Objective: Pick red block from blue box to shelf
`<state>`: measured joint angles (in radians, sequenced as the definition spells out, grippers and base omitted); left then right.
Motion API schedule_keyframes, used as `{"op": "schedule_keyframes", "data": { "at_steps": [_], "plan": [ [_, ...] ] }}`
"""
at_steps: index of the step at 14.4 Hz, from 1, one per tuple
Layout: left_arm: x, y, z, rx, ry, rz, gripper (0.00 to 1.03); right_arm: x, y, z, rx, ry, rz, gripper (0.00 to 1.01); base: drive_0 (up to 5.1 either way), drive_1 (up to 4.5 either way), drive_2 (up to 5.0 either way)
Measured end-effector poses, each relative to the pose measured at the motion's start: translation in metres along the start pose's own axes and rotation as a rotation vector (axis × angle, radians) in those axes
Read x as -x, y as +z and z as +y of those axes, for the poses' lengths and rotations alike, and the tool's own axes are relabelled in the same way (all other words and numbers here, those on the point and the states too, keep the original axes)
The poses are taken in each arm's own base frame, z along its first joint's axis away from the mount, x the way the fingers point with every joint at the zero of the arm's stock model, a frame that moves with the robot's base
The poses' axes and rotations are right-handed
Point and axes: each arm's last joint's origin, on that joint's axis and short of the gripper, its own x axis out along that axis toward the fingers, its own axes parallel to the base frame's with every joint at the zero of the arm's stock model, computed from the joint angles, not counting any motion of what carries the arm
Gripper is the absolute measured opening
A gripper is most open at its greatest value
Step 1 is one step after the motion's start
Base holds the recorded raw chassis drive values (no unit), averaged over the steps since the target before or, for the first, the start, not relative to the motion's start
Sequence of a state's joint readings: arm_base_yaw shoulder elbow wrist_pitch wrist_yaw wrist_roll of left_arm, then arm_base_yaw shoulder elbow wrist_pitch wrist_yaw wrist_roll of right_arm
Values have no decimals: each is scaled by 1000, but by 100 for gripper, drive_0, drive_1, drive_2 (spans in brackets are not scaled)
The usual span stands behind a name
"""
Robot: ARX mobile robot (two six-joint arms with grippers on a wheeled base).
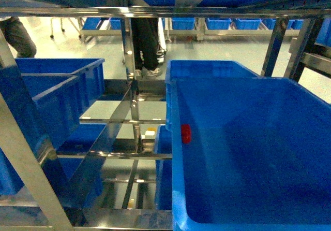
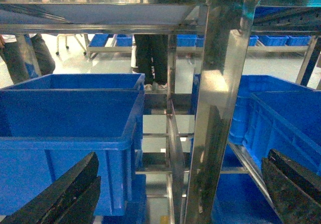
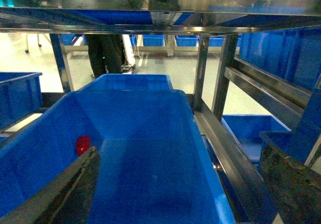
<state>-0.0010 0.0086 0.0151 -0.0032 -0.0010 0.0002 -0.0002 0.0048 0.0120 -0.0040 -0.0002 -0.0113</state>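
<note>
The red block (image 1: 185, 133) sits inside the big blue box (image 1: 248, 210), pressed up against its left inner wall, about halfway up the slope. My right pincer (image 3: 175, 184) hangs over the box's near end with its fingers spread wide, holding nothing; the left pincer (image 2: 180, 189) is spread and empty too, in front of a steel shelf post (image 2: 218, 108). I'd come in along that wall, straddle the block squarely, and squeeze low.

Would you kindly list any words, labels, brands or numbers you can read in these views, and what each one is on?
None can be read.
Blue box: plain walls, no lettering.
Red block: unmarked.
Shelf frame: bare metal, only reflections.
Bins in the background: too small and blurred to tell.
</note>
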Motion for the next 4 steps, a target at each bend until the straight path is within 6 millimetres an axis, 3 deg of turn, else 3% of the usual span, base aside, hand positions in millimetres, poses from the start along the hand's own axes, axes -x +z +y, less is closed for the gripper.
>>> {"op": "schedule_keyframes", "data": {
  "at_steps": [1, 4],
  "plan": [
    [0, 0, 0, 0, 0, 0, 98, 0, 0, 0, 0, 0, 0, 100, 0, 0, 0],
    [0, 0, 0, 0, 0, 0, 98, 0, 0, 0, 0, 0, 0, 98, 0, 0, 0]
  ]
}}
